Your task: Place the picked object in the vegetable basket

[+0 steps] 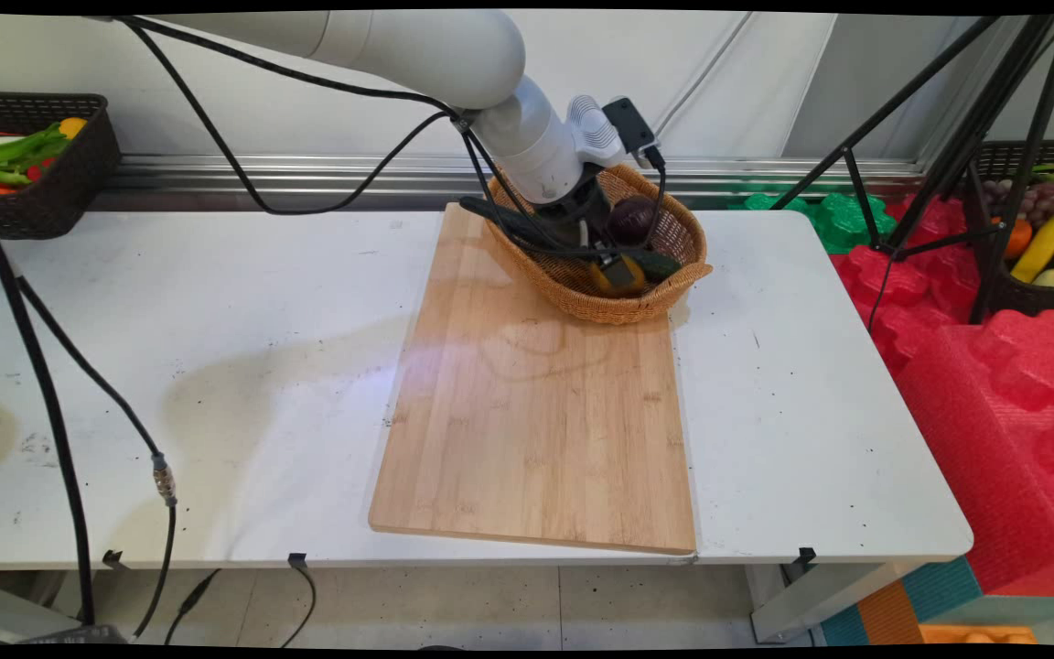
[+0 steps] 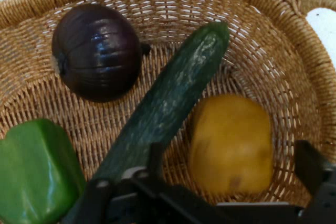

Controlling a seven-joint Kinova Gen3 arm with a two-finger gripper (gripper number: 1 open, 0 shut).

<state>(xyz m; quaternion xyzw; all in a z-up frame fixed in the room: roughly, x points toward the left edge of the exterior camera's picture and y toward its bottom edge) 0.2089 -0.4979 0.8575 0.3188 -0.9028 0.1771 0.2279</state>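
Note:
My gripper [image 1: 614,267] reaches down into a wicker basket [image 1: 682,279] at the far end of the wooden board. In the hand view the gripper [image 2: 231,169] is open, its fingers [image 2: 311,167] standing on either side of a yellow, blocky vegetable [image 2: 231,142] without visibly touching it. A long dark green cucumber [image 2: 168,98] lies slantwise just left of it. A dark purple onion [image 2: 97,51] rests at the basket's far side. A green pepper [image 2: 37,174] sits at the lower left. In the main view the onion [image 1: 632,220] and the yellow vegetable [image 1: 620,280] show beside the hand.
The basket stands on a bamboo cutting board [image 1: 536,412] in the middle of the white table [image 1: 216,366]. A black basket of vegetables [image 1: 42,183] sits at the back left. Tripod legs [image 1: 911,110], a fruit basket [image 1: 1039,247] and red foam mats [image 1: 994,394] lie off the right edge.

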